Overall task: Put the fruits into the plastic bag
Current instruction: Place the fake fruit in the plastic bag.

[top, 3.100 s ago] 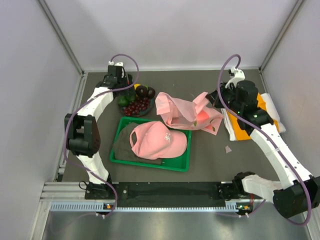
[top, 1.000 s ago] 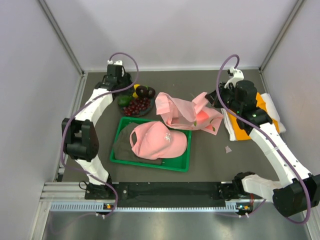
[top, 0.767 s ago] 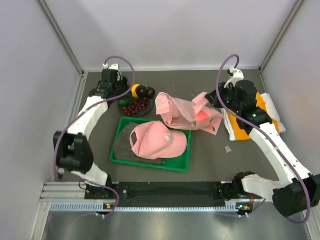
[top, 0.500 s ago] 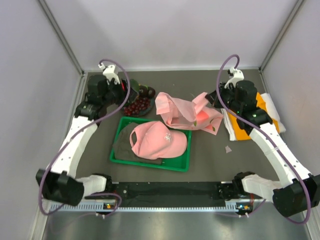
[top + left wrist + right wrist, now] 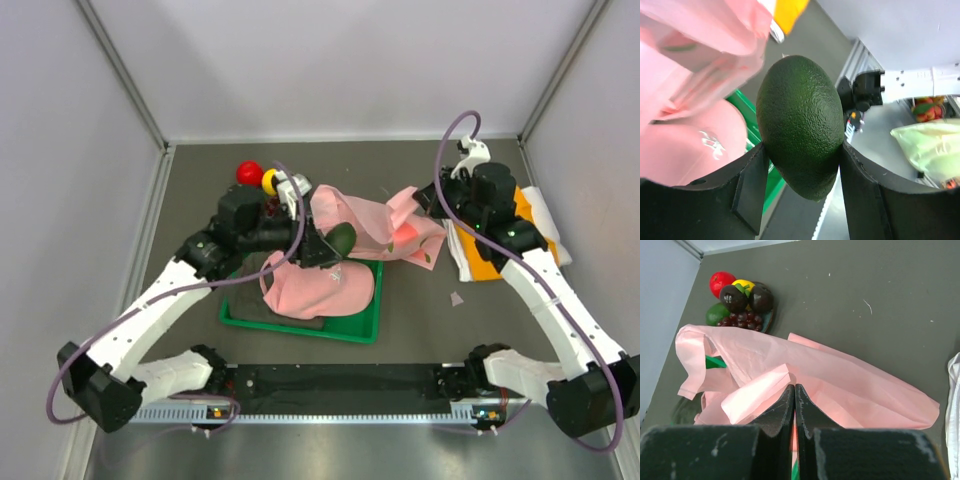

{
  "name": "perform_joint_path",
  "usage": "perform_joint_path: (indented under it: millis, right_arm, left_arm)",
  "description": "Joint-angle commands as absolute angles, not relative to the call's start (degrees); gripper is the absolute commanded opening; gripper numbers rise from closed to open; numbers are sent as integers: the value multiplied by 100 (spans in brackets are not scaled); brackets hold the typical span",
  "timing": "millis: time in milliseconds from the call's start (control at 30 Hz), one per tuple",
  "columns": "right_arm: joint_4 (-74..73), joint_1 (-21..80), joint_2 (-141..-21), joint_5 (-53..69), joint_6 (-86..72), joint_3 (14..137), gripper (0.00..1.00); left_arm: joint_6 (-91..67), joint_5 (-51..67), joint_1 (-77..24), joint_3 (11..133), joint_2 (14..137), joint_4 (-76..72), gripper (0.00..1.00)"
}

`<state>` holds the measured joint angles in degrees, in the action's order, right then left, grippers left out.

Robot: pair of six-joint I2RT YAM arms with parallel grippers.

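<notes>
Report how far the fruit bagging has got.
Done: no fruit visibly in the plastic bag. In hand: left gripper holds one avocado by the bag; right gripper pinches its fold. Left: red fruit, citrus, dark brown fruits, grapes and a second avocado lie piled outside it.

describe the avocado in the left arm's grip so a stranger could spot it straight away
Find the green tray in the middle, with the pink cap lying in it. Over the tray's far edge, the left end effector grips the avocado: dark green, pebbly, egg-shaped, and the only fruit held aloft.
</notes>
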<state>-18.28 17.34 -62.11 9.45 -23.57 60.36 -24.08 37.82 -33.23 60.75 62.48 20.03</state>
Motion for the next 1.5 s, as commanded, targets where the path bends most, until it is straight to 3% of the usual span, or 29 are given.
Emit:
perform_joint_path:
  millis: [0, 500, 933, 1333, 1400, 1467]
  right_arm:
    - [-1784, 1705, -6029, 879, -2303, 6135, 0]
    - [-1819, 1705, -5924, 949, -2285, 6152, 0]
    - [-1802, 1696, -5941, 1055, -2320, 6117, 0]
    - [-1767, 1696, -5924, 1134, -2382, 6073, 0]
    - [-1767, 1705, -5924, 1143, -2391, 6064, 0]
    - [-1784, 1696, -5915, 1125, -2382, 6064, 0]
  left_arm:
    - [-2733, 3411, -3647, 6126, 6836, 1502, 28]
    - [-2364, 1908, -3656, 7285, 8850, 1942, 27]
    - [-2645, 2083, -3770, 8262, 10142, 1741, 28]
    - [-3058, 1943, -3937, 8147, 10537, 739, 46]
    - [-3067, 1942, -3937, 8209, 10591, 721, 51]
    - [-3067, 1899, -3946, 8226, 10600, 721, 62]
